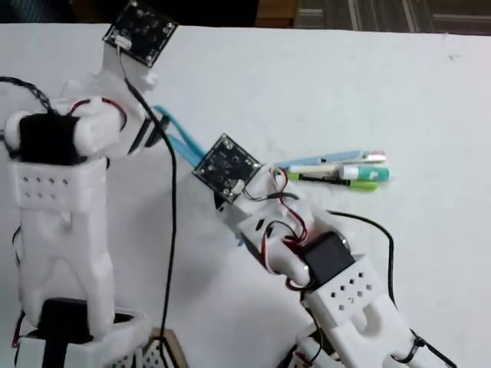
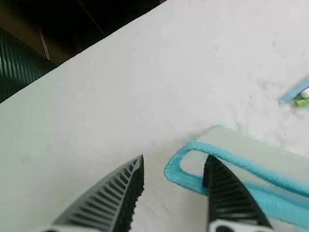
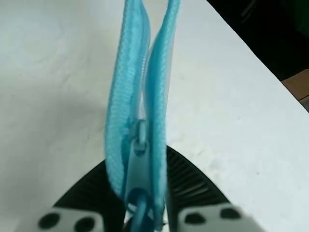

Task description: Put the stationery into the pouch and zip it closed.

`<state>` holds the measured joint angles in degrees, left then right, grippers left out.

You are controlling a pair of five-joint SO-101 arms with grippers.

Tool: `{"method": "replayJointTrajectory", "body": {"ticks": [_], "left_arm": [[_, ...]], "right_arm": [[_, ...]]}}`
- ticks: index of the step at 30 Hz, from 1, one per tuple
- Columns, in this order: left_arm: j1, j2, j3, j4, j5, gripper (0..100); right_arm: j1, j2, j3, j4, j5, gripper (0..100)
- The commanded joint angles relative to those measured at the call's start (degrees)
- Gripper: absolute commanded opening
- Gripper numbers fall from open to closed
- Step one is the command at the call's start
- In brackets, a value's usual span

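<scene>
A light blue pouch [image 1: 178, 138] lies on the white table [image 1: 322, 84] between the two arms. My right gripper [image 3: 142, 166] is shut on the pouch's zipper end, with the pouch [image 3: 140, 72] running away from it on edge. The zipper slider [image 3: 140, 140] sits just in front of the jaws, and the two sides beyond it stand slightly apart. My left gripper [image 2: 175, 162] is open at the pouch's other end [image 2: 186, 169], one finger [image 2: 227, 198] over its looped edge. Several pens [image 1: 337, 169] lie in a bundle right of the pouch, and their tips [image 2: 301, 96] reach into the left wrist view.
The left arm [image 1: 61, 192] stands at the table's left side and the right arm [image 1: 307, 253] comes in from the lower right, with its cable [image 1: 387, 245] looping beside it. The table's far edge [image 1: 307, 29] borders a dark floor.
</scene>
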<state>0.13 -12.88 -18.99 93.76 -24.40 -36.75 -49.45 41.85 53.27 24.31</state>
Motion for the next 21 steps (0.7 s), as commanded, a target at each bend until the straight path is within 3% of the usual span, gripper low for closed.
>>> {"method": "replayJointTrajectory", "body": {"ticks": [1,6,11,17,21], "left_arm": [[-0.57,3.03,1.93,-2.29,-0.44,21],[-0.48,5.76,0.79,-1.93,-0.79,2],[-0.57,4.79,-2.11,1.85,0.09,2],[-1.89,4.35,-10.37,8.79,11.69,2],[-6.64,4.79,-8.88,8.79,21.27,2]], "right_arm": [[0.57,-0.13,0.18,-0.31,-0.44,1.8],[0.66,-0.04,0.35,-0.13,-0.62,1.8],[2.86,-0.48,-0.18,-0.4,-0.62,3.0],[3.03,-0.57,-5.8,4.53,-0.62,24.8],[2.86,-0.57,-11.25,9.01,-0.79,25.9]]}}
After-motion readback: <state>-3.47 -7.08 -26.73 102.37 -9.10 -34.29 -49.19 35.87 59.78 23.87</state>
